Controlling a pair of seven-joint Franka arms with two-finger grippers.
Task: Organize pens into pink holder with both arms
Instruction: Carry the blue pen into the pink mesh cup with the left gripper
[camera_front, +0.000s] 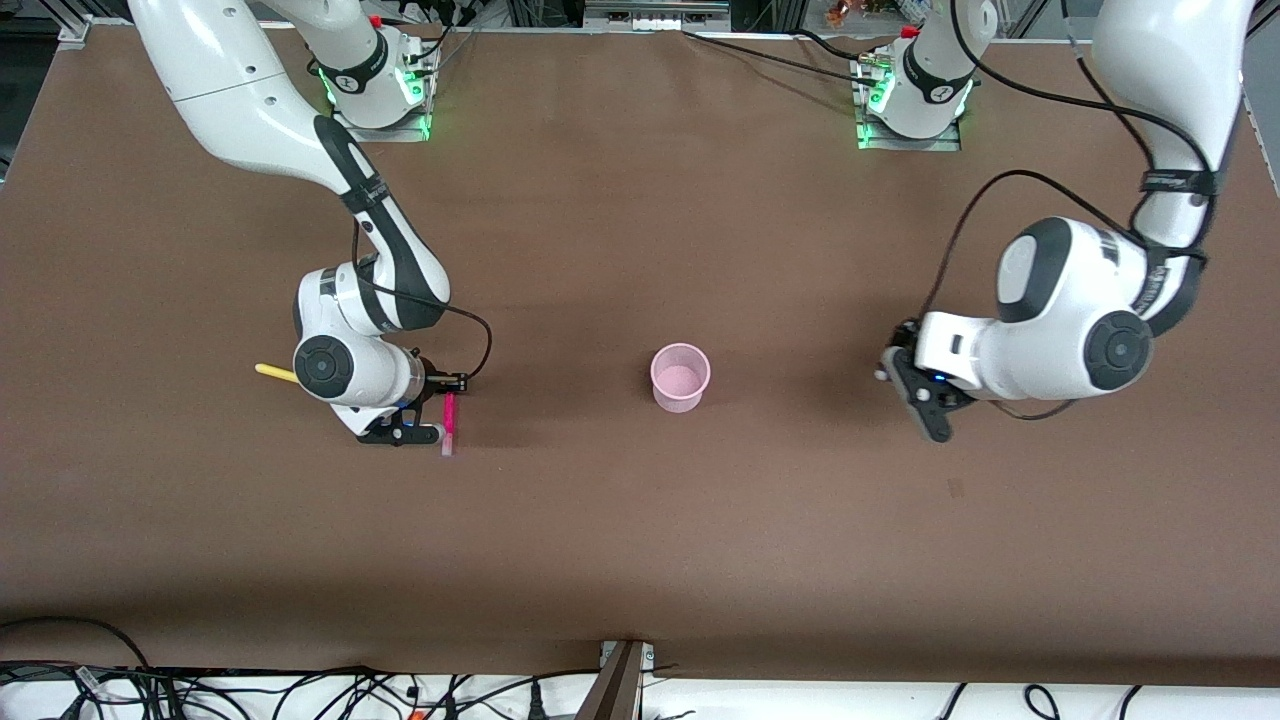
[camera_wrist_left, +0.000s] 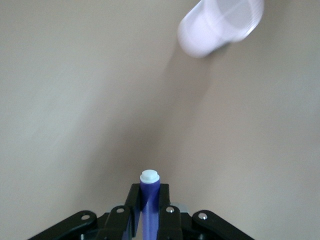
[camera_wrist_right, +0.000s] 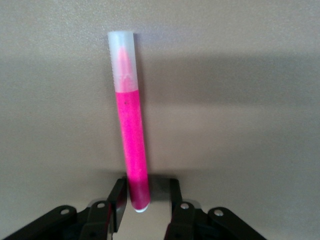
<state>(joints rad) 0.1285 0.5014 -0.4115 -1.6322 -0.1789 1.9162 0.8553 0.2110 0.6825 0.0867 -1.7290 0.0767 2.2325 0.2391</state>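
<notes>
The pink holder stands upright mid-table; it also shows in the left wrist view. My left gripper is over the table toward the left arm's end from the holder. It is shut on the purple pen, whose white end sticks out past the fingertips. My right gripper is low at the magenta-pink pen, which lies flat on the table. Its jaws are open around that pen's rounded end. The yellow pen lies beside the right wrist, partly hidden. The light green pen is out of view.
The brown table fills the view, with both arm bases along its edge farthest from the front camera. Cables hang past its edge nearest that camera.
</notes>
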